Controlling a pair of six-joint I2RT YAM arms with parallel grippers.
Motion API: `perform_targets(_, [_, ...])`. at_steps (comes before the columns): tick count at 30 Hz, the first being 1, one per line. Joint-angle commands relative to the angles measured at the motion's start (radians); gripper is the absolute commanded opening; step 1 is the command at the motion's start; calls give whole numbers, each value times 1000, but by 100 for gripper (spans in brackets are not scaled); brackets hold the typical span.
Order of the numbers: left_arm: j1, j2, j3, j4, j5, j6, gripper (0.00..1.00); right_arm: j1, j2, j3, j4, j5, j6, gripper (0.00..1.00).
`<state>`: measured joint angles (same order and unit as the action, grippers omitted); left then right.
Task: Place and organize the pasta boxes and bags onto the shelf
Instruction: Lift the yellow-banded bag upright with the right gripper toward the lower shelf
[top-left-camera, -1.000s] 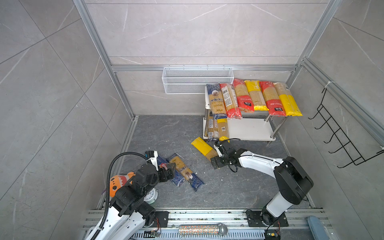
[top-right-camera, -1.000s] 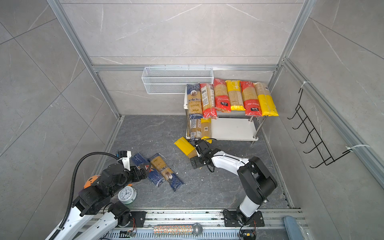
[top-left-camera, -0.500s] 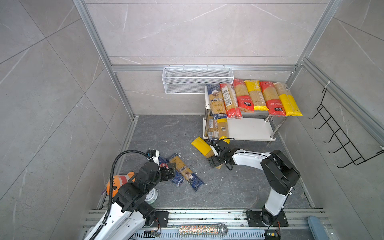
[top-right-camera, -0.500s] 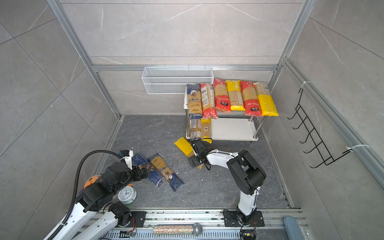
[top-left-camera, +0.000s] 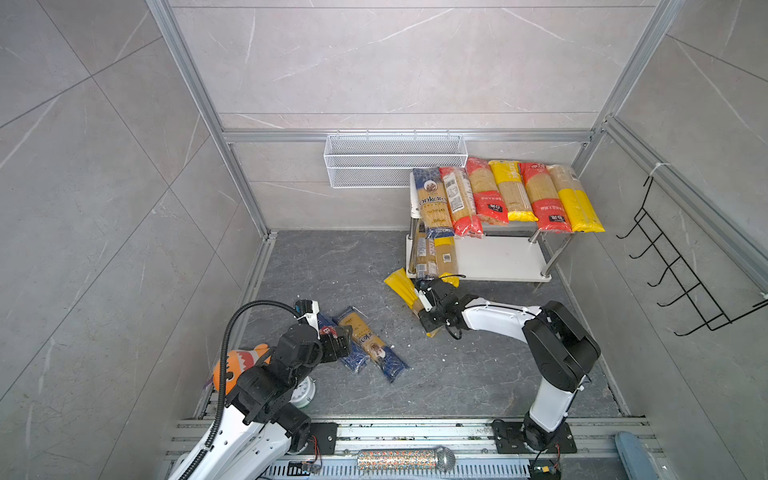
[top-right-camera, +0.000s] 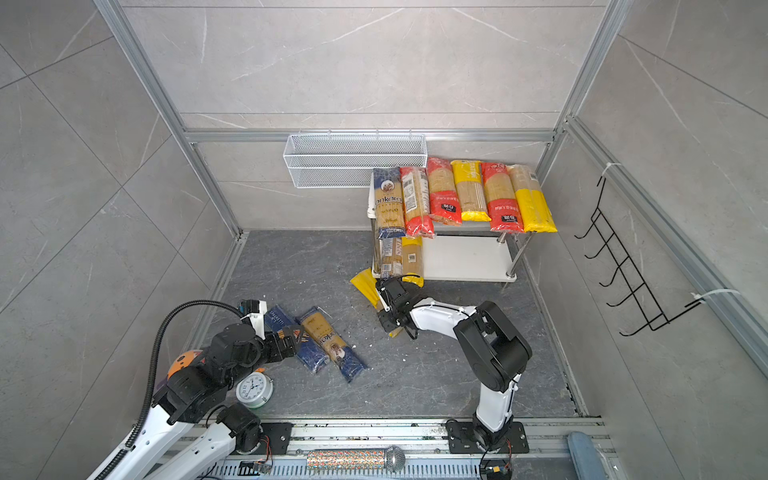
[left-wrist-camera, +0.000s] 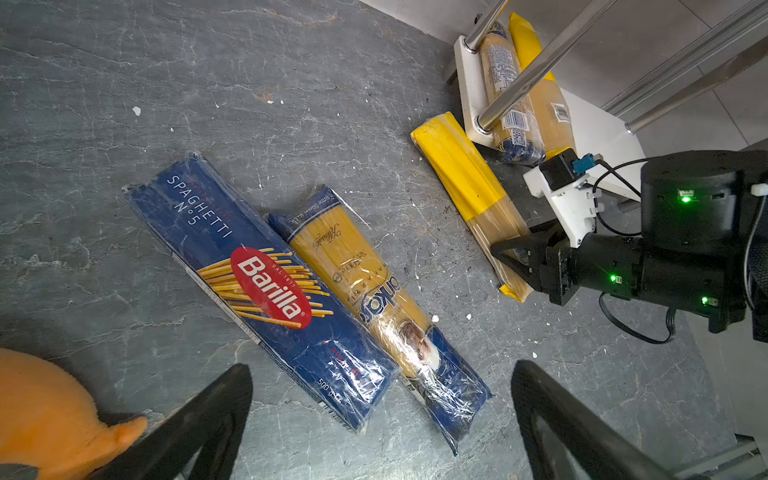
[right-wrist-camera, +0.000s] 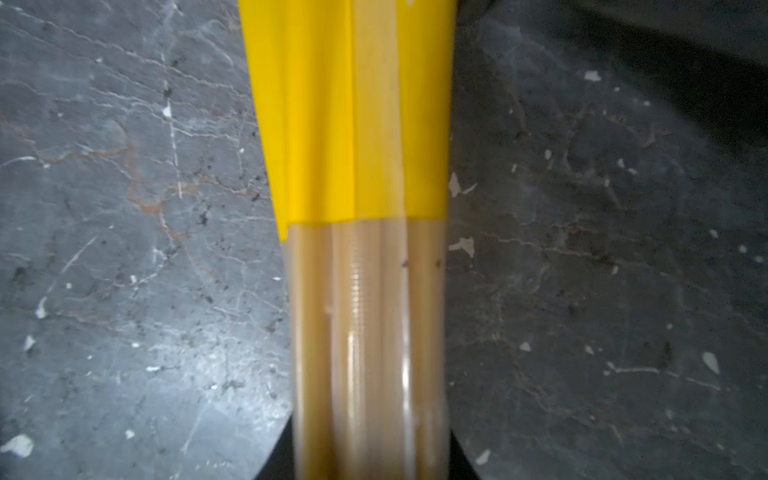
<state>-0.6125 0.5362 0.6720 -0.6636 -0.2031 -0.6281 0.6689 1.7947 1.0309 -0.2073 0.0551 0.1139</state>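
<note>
Yellow at one end and clear at the other, a spaghetti bag (left-wrist-camera: 469, 187) lies aslant on the floor (top-left-camera: 332, 266) just beside the shelf (top-left-camera: 498, 259). The right gripper (left-wrist-camera: 515, 262) is pinched onto its clear half. Two packs (top-left-camera: 434, 257) sit at the left end of the shelf's lower board, and six packs (top-left-camera: 511, 195) lie side by side across the top board, overhanging its front edge. Nearer the left arm, a dark blue box (left-wrist-camera: 266, 286) and a blue-ended bag (left-wrist-camera: 374, 299) lie side by side, touching. The left gripper (left-wrist-camera: 382, 370) hangs spread wide above them, holding nothing. The floor is dark grey veined stone flecked with white crumbs. Pale grey marbled tiles in aluminium framing form the walls. A white wire basket (top-left-camera: 395, 160) hangs on the back wall and a black hook rack (top-left-camera: 681, 266) on the right one. The box reads "Barilla", "SPAGHETTI N°5" and "500 g". The bag beside it and the leftmost top-board pack carry "ankara".
</note>
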Motion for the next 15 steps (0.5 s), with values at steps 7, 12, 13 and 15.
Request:
perform_targets(7, [1, -77, -2, 11, 28, 7, 100, 41, -234, -196, -48, -216, 142, 0])
perform_targets(12, [1, -129, 3, -19, 32, -2, 100, 41, -425, -280, -55, -265, 217, 0])
perform_targets(13, [1, -138, 5, -24, 34, -4, 100, 42, -465, -289, -68, -271, 230, 0])
perform_targets(15, [2, -149, 8, -34, 36, -6, 100, 42, -546, -306, -93, -269, 249, 0])
